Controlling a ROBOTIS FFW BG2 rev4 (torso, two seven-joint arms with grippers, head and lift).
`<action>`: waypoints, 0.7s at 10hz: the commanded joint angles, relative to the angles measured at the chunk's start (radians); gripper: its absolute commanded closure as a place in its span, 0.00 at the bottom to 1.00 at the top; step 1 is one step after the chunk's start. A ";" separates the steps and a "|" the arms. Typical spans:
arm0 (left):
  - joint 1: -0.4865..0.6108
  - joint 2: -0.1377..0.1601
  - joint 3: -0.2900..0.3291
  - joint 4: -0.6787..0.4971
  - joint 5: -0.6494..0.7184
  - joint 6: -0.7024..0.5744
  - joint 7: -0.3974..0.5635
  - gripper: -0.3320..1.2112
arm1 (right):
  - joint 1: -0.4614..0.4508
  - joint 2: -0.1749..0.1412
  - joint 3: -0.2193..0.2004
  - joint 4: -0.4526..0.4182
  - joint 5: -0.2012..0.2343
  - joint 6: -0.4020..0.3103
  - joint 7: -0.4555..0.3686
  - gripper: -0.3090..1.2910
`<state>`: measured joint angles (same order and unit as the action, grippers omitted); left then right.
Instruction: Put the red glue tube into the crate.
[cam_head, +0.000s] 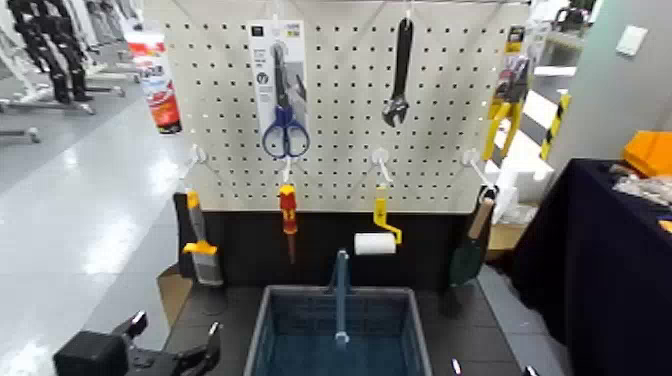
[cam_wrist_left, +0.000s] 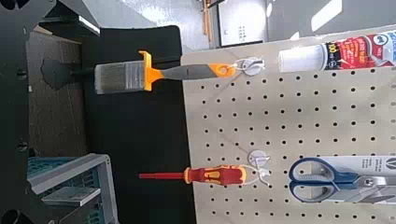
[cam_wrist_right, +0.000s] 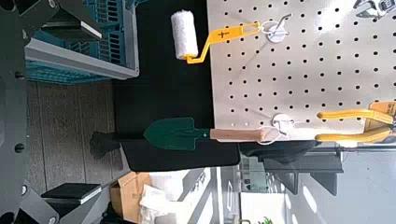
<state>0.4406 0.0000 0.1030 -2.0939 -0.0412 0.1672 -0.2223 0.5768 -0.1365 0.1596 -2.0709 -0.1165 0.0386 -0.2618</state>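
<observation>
The red glue tube (cam_head: 160, 84) hangs at the pegboard's upper left corner, white with red bands; the left wrist view shows only its capped lower part, right of the brush. The blue-grey crate (cam_head: 281, 320) stands on the dark table below the board, its blue handle bar across the middle. My left gripper (cam_head: 172, 335) sits low, left of the crate, open and holding nothing, far below the tube. Only the fingertips of my right gripper (cam_head: 491, 368) show, at the bottom edge right of the crate, spread apart and open.
On the pegboard (cam_head: 450, 120) hang scissors (cam_head: 284, 110), a black wrench (cam_head: 399, 70), a brush (cam_head: 200, 245), a red-and-yellow screwdriver (cam_head: 289, 215), a paint roller (cam_head: 376, 240) and a green trowel (cam_head: 470, 250). A dark-covered table (cam_head: 600, 260) stands at the right.
</observation>
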 joint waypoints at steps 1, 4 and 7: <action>-0.042 -0.017 0.057 -0.009 0.003 0.032 -0.066 0.28 | -0.003 0.000 -0.002 0.000 -0.005 0.003 0.004 0.29; -0.115 -0.017 0.144 -0.028 0.001 0.083 -0.189 0.29 | -0.009 0.000 -0.002 0.003 -0.011 0.014 0.012 0.29; -0.191 0.046 0.208 -0.054 0.035 0.179 -0.264 0.29 | -0.015 0.002 -0.003 0.008 -0.018 0.017 0.021 0.29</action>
<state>0.2640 0.0337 0.2994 -2.1464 -0.0187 0.3313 -0.4855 0.5631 -0.1363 0.1567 -2.0649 -0.1336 0.0551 -0.2420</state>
